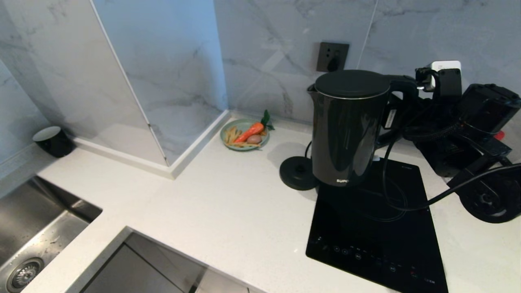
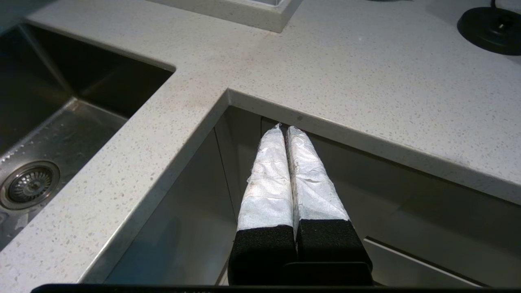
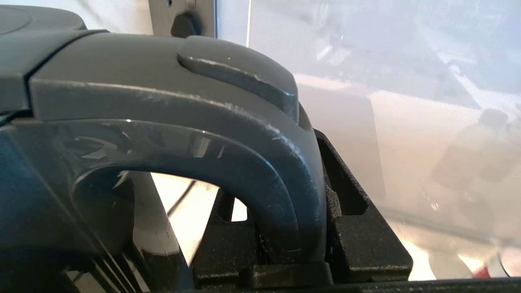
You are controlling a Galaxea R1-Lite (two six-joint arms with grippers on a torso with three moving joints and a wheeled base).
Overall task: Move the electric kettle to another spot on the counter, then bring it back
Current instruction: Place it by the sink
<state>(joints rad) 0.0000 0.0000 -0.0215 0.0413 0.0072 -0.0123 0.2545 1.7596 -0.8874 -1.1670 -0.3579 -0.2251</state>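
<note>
The tall glossy black electric kettle (image 1: 346, 130) stands upright over the back left corner of the black cooktop (image 1: 378, 240), set into the white speckled counter (image 1: 228, 211). I cannot tell whether its bottom touches the glass. My right gripper (image 1: 397, 116) reaches in from the right and is shut on the kettle's loop handle (image 3: 228, 134); in the right wrist view the black fingers (image 3: 358, 228) clamp both sides of the handle. My left gripper (image 2: 285, 129) hangs shut and empty in front of the counter's edge (image 2: 366, 138), outside the head view.
The round black power base (image 1: 298, 173) lies just left of the kettle. A plate (image 1: 228, 144) with a carrot sits by the back wall, a black cup (image 1: 53, 140) far left. The steel sink (image 1: 28, 236) is front left. A black cord (image 1: 407, 208) loops over the cooktop.
</note>
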